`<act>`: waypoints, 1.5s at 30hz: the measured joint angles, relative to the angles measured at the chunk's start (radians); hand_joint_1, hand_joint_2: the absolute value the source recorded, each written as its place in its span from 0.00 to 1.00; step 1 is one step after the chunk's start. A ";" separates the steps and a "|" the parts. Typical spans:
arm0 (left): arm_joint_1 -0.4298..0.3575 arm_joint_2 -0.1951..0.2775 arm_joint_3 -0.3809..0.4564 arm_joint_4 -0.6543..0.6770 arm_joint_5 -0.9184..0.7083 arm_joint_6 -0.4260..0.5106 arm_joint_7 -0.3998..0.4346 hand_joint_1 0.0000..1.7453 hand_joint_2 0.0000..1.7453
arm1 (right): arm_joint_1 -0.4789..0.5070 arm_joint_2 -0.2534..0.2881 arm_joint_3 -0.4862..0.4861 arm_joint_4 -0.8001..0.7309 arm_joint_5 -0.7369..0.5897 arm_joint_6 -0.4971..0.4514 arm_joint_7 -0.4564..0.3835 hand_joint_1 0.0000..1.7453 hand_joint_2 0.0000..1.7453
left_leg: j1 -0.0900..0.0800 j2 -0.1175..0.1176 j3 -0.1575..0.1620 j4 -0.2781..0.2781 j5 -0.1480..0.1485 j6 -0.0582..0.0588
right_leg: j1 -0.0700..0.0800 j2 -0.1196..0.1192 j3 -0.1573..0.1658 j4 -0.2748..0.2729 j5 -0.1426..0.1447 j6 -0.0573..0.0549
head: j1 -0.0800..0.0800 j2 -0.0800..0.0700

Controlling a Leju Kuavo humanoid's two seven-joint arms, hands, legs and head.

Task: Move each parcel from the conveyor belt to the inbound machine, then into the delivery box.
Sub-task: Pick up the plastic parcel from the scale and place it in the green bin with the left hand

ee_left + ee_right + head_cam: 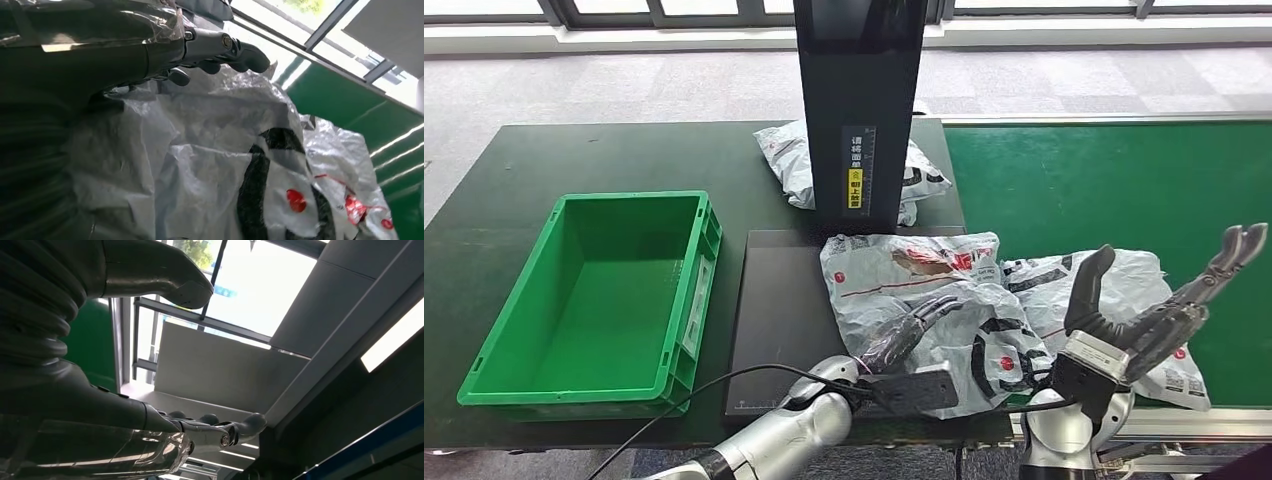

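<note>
Parcel (914, 290) lies on the scanner plate (774, 320), 3 o'clock of the bin (584, 290), left robot hand (914, 325) resting flat on it ungripped, right robot hand (1159, 305) open, empty; soft slippery polybag, best pinched at a crumpled fold.

Machine column (858, 110) label: white Chinese characters run down a vertical strip above a yellow patch with dark characters; too small to read.
Parcel (914, 300) print: red and black marks, not legible.
Green crate (594, 300) side sticker: white, text unreadable.
</note>
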 joint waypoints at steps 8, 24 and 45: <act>-0.012 0.000 -0.070 0.034 -0.004 -0.001 0.012 0.00 1.00 | 0.002 0.000 -0.001 -0.012 -0.001 0.000 0.000 0.00 1.00 | -0.001 -0.001 0.002 0.000 -0.006 0.003 | -0.002 -0.001 0.003 0.000 -0.005 0.004 | 0.000 0.000; -0.041 0.000 -0.246 0.089 -0.151 -0.082 0.311 1.00 1.00 | 0.005 0.000 -0.015 -0.020 -0.018 0.000 0.000 0.00 1.00 | -0.002 -0.001 0.004 0.000 -0.007 0.004 | -0.002 -0.001 0.005 0.000 -0.006 0.003 | 0.000 0.000; -0.083 -0.003 -0.355 0.122 -0.238 0.011 0.447 1.00 1.00 | 0.007 0.000 -0.017 -0.034 -0.027 0.000 0.000 0.00 1.00 | -0.002 0.000 0.011 0.000 -0.006 0.003 | -0.002 0.000 0.012 0.000 -0.006 0.003 | 0.000 0.000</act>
